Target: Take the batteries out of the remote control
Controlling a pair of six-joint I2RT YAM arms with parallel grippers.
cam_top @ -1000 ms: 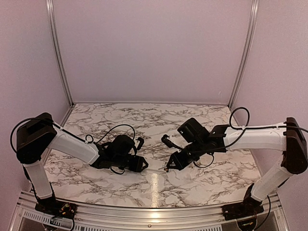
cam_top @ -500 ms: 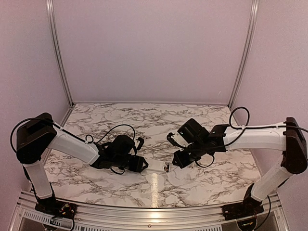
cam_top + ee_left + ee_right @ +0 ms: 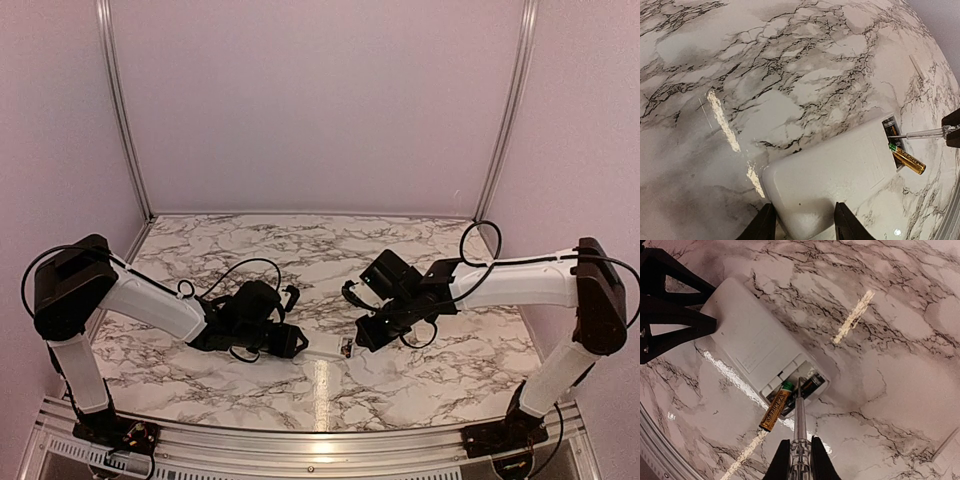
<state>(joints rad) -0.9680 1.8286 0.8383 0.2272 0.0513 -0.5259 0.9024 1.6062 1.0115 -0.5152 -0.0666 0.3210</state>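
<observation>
The white remote control (image 3: 840,172) lies flat on the marble table, back up, with its battery bay open at the far end. My left gripper (image 3: 805,227) is shut on its near end. The orange-gold battery (image 3: 775,407) is tipped half out of the bay, over the remote's edge. The dark battery (image 3: 813,384) still lies in the bay. My right gripper (image 3: 800,460) is shut on a thin grey screwdriver (image 3: 800,422) whose tip rests in the bay between the two batteries. In the top view the remote (image 3: 325,350) lies between my left gripper (image 3: 290,343) and my right gripper (image 3: 362,337).
The marble table (image 3: 320,250) has metal posts and pink walls at its back and sides, and a metal rail at the near edge. My left gripper's black fingers (image 3: 670,305) show at the remote's near end in the right wrist view.
My right gripper drew back slightly from the remote's end, then shifted a little left with the screwdriver. The left arm and the remote have not moved.
</observation>
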